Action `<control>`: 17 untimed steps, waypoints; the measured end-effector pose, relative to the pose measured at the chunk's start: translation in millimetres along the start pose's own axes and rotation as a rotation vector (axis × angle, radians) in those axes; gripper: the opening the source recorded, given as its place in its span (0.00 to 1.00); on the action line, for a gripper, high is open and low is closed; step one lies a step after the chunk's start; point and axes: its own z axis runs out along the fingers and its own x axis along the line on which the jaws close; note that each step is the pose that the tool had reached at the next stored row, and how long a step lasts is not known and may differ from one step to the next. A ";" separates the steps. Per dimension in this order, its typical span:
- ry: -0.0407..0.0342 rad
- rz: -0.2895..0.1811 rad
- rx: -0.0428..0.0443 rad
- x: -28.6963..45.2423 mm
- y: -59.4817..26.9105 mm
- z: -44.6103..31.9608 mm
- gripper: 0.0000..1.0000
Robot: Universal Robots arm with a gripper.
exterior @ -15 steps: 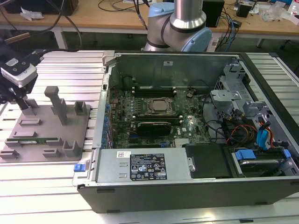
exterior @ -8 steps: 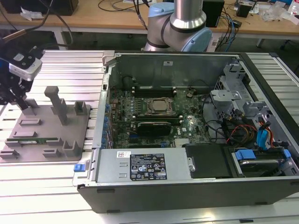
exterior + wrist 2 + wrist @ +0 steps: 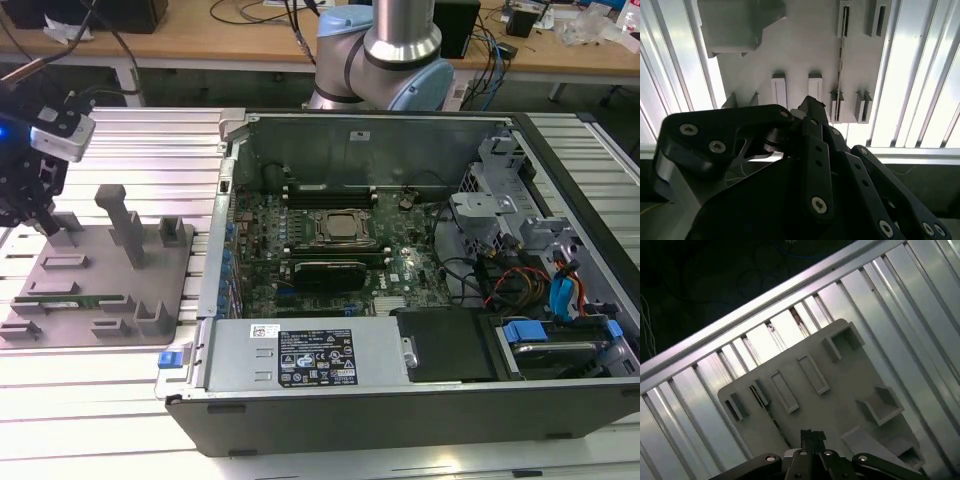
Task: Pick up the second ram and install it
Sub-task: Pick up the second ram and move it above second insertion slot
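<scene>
The second ram point(image 3: 76, 300) is a thin green stick standing on edge in the front slots of a gray fixture plate point(image 3: 100, 262) at the exterior view's left. In the second wrist view the ram point(image 3: 840, 65) appears edge-on between small gray holders, and in the first wrist view the ram point(image 3: 768, 412) is a dark thin line on the plate. My gripper point(image 3: 44, 222) hovers over the plate's back corner, above and apart from the stick. The black fingers point(image 3: 810, 105) are pressed together with nothing between them, and the gripper point(image 3: 812, 434) tip points down at the plate.
An open computer case point(image 3: 212, 300) lies at the exterior view's right of the plate, its motherboard point(image 3: 400, 270) showing the CPU socket point(image 3: 338, 228) and black memory slots point(image 3: 330, 190). Tall gray blocks point(image 3: 125, 222) rise from the plate. A ribbed aluminium table point(image 3: 150, 150) lies underneath.
</scene>
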 end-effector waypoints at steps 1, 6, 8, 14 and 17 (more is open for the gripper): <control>0.0012 -0.026 -0.0005 0.0 0.0 0.1 0.08; 0.0125 -0.264 -0.0055 0.0 0.0 0.5 0.08; 0.0144 -0.291 -0.0058 0.0 -0.1 0.7 0.08; 0.0181 -0.367 -0.0073 4.4 -2.6 5.6 0.08; 0.0181 -0.367 -0.0073 7.0 -4.2 7.7 0.08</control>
